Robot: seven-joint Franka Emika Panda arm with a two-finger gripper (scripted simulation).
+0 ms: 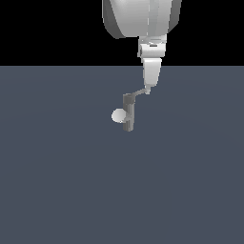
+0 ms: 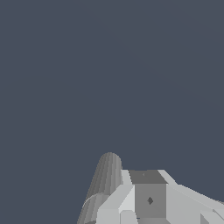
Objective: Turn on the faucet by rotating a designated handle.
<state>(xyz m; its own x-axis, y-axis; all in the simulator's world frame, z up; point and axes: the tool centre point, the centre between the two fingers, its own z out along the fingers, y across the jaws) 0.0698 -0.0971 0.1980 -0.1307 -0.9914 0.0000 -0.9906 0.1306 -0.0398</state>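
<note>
Nearest in the exterior view, the small grey upright square-post faucet (image 1: 128, 112) stands on the dark blue-grey counter (image 1: 57, 181). Its thin, flat, light-grey lever handle (image 1: 137, 92) juts from the post's top; it looks rigid and light, best pushed near its far tip. Behind, the white claw (image 1: 148, 88) meets that tip; whether spread or closed I cannot tell.

Arm (image 1: 140, 19) cut off at frame top; gripper (image 1: 148, 88) jaw state unreadable; handle (image 1: 138, 92) tip hidden behind it.
</note>
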